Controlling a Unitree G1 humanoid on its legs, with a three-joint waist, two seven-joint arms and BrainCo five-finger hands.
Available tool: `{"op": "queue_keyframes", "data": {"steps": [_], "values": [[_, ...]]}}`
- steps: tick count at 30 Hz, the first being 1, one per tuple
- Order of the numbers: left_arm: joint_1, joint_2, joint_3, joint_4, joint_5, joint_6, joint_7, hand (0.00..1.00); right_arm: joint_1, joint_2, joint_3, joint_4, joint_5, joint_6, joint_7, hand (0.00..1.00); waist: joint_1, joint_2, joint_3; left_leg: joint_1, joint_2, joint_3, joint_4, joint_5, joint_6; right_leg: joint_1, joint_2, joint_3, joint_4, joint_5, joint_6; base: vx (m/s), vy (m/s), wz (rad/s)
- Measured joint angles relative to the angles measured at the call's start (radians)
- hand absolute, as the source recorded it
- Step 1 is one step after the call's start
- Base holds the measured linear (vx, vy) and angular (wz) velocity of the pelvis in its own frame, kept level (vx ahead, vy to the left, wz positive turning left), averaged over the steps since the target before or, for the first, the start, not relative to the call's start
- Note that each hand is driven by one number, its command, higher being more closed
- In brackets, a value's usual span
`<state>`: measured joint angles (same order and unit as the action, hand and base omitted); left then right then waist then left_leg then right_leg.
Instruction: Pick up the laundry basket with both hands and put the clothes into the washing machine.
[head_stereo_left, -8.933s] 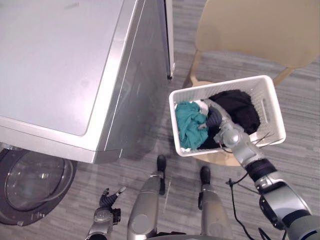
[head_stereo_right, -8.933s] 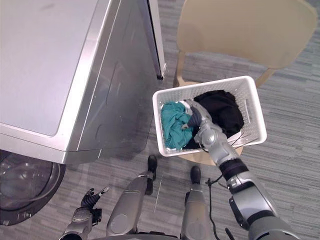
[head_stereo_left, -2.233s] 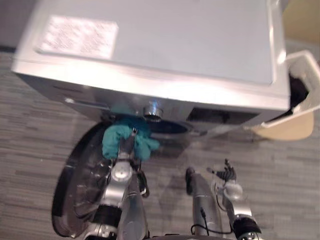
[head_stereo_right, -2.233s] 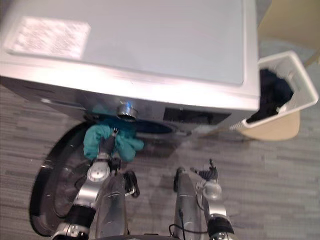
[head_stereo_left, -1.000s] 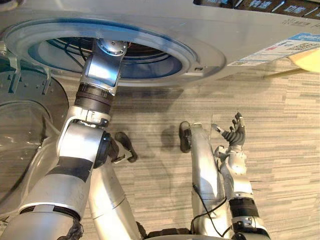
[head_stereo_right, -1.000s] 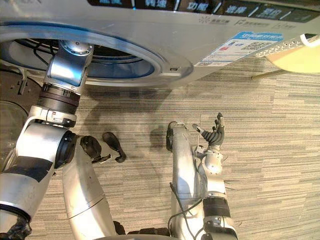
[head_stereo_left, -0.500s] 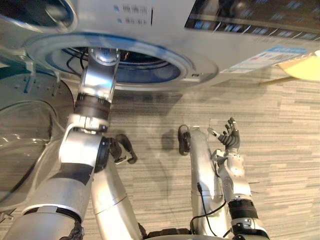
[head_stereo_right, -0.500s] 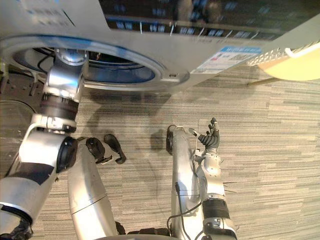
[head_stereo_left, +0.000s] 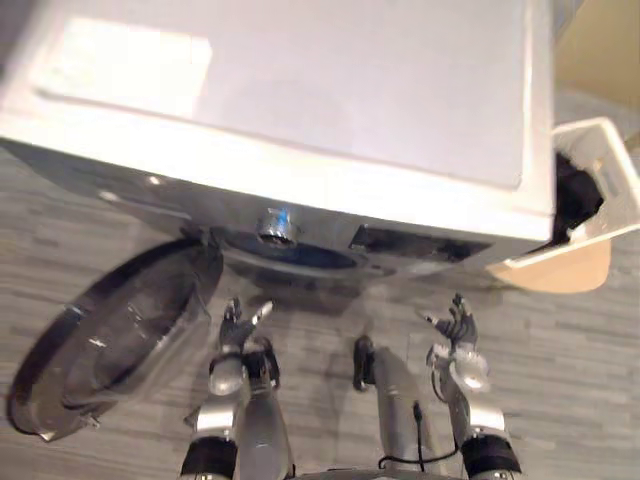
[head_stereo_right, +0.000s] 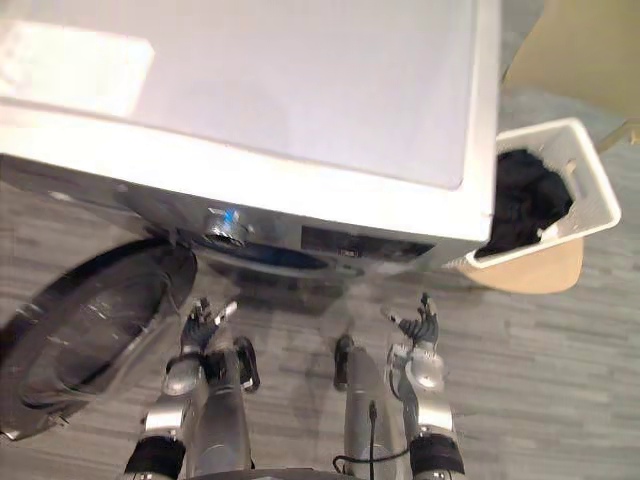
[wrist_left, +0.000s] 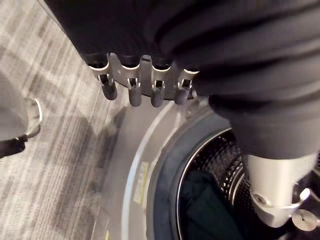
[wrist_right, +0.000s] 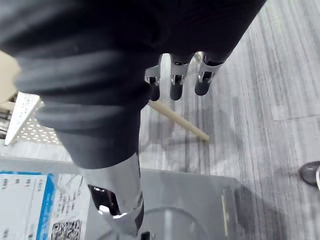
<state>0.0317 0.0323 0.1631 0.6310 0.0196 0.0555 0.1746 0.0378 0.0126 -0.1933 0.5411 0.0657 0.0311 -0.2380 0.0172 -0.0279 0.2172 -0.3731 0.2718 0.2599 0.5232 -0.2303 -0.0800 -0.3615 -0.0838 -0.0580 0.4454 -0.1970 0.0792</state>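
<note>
The left hand (head_stereo_right: 200, 325) is back out of the washing machine (head_stereo_right: 250, 100), fingers slack and empty like the right hand (head_stereo_right: 420, 325), the teal garment (wrist_left: 200, 210) left inside its drum; dark clothes (head_stereo_right: 525, 200) wait in the laundry basket (head_stereo_right: 598, 190) beside it

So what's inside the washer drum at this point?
A dark bundle of cloth lies in the drum. The left hand and the opening's rim cover the rest.

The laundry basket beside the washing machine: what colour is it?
The laundry basket is white, with black clothes inside; clearest in the right eye view.
</note>
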Motion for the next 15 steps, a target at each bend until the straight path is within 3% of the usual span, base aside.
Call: {"op": "queue_keyframes", "data": {"steps": [5,12,14,15], "values": [[-0.013,0.019,0.029,0.156,0.076,0.0,-0.022,0.0,0.013,-0.009,-0.064,0.175,-0.02,0.0,0.027,0.0,-0.003,0.013,-0.103,0.157,-0.04,0.077,-0.182,0.055,-0.003,0.144,-0.003,0.034,-0.245,0.107,0.019,0.1,0.063,-0.24],[-0.017,0.054,0.037,0.248,0.111,-0.002,-0.04,0.0,-0.022,-0.071,-0.11,0.341,-0.029,0.0,0.046,0.0,-0.004,0.022,-0.114,0.279,-0.055,0.199,-0.281,0.08,-0.014,0.204,0.028,0.176,-0.403,0.222,0.022,0.05,0.01,-0.66],[-0.011,0.071,0.037,0.264,0.112,-0.003,-0.041,0.0,-0.056,-0.085,-0.099,0.358,-0.029,-0.001,0.046,0.0,-0.003,0.022,-0.114,0.284,-0.039,0.253,-0.282,0.079,-0.014,0.169,0.053,0.186,-0.437,0.301,0.013,-0.05,-0.02,-1.42],[-0.01,0.082,0.037,0.269,0.115,-0.003,-0.041,0.0,-0.085,-0.091,-0.08,0.364,-0.03,-0.001,0.046,0.0,-0.002,0.023,-0.114,0.285,-0.016,0.306,-0.289,0.08,-0.012,0.145,0.079,0.102,-0.489,0.392,-0.02,-0.07,-0.072,-1.56]]}}
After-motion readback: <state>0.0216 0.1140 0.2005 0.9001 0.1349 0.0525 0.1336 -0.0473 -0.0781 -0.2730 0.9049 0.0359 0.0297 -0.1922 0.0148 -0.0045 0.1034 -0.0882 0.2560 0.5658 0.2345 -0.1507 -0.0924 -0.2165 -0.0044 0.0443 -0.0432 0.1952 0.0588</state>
